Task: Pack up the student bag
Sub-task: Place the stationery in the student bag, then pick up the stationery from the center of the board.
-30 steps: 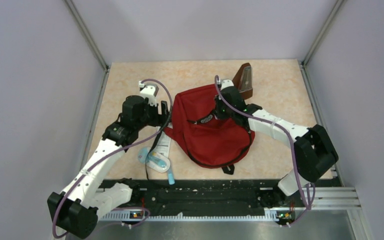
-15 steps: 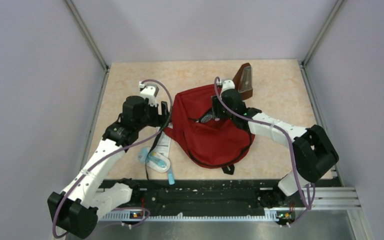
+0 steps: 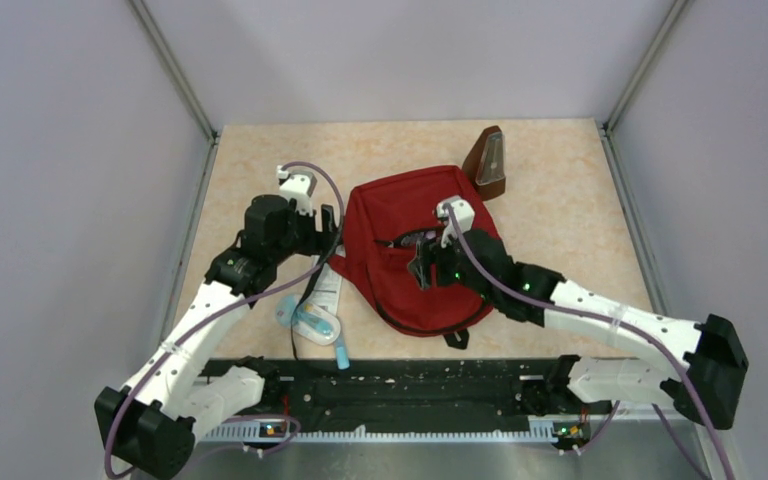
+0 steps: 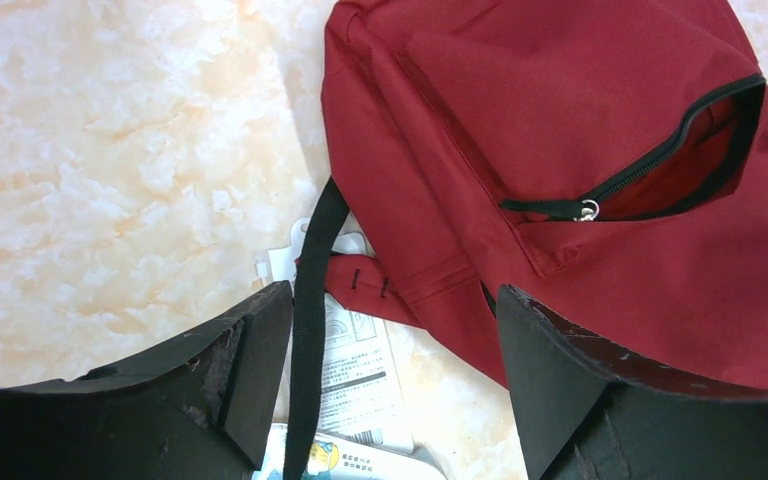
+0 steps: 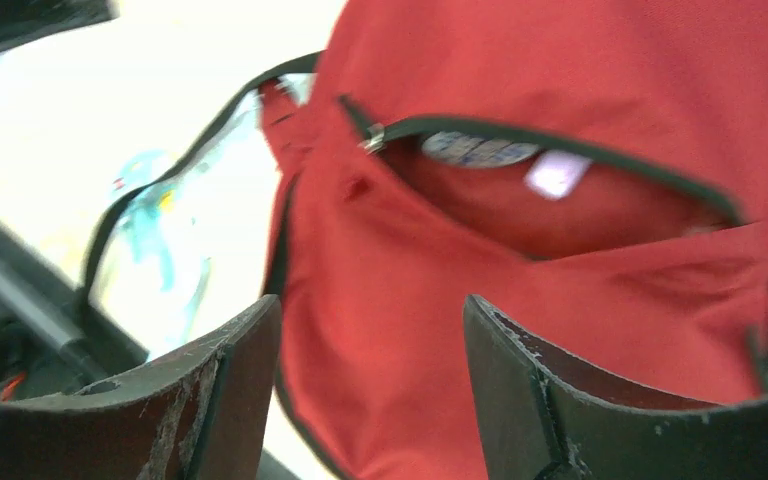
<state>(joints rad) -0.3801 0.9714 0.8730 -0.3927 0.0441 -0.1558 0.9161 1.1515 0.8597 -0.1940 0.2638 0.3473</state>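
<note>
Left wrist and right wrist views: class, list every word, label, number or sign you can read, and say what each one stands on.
No text can be read.
White printed paper sheet at the edge of the red fabric backpack: small print, too small to read.
White item with blue print inside the backpack's open pocket: blurred.
Pale lilac tag there: no legible marks.

The bag (image 3: pixel 385 205) is made of matt red cloth. The table (image 3: pixel 260 170) is finished smooth and marbled. The metronome (image 3: pixel 488 162) is seen as glossy brown.
</note>
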